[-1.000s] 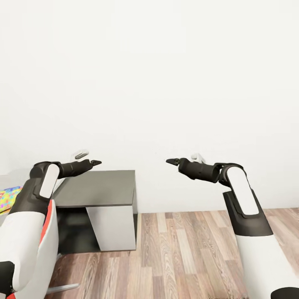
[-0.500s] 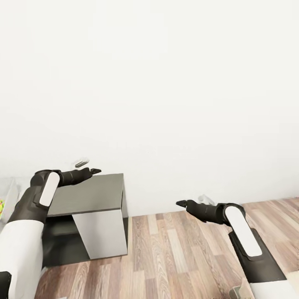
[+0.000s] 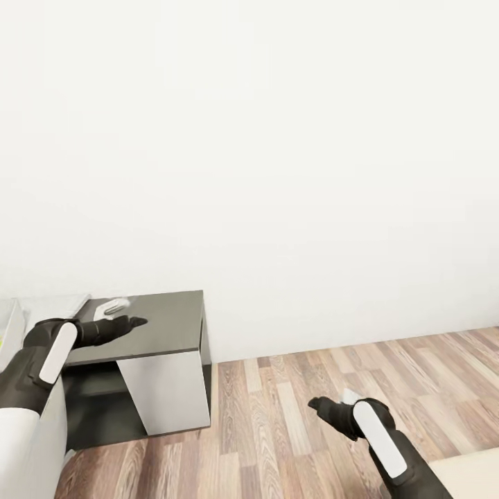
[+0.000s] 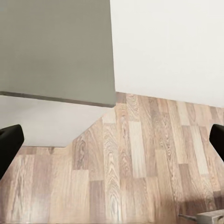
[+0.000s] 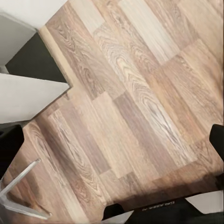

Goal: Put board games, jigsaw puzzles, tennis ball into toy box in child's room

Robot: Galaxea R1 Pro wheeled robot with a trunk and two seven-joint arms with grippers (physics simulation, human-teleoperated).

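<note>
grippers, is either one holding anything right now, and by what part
Nothing is held. The left tool and right tool both show spread fingertips with nothing gripped between them.

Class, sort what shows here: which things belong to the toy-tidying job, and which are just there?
Job: table, its dark-grey section; left gripper, open; right gripper, open.
Just there: wooden floor; white wall.

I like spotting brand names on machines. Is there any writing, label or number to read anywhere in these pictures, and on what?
One text: a short line of pale letters on the dark robot part at the edge of the right wrist view; too small and blurred to read.
No other writing: none on the dark-grey table top, wall or wood floor.
</note>
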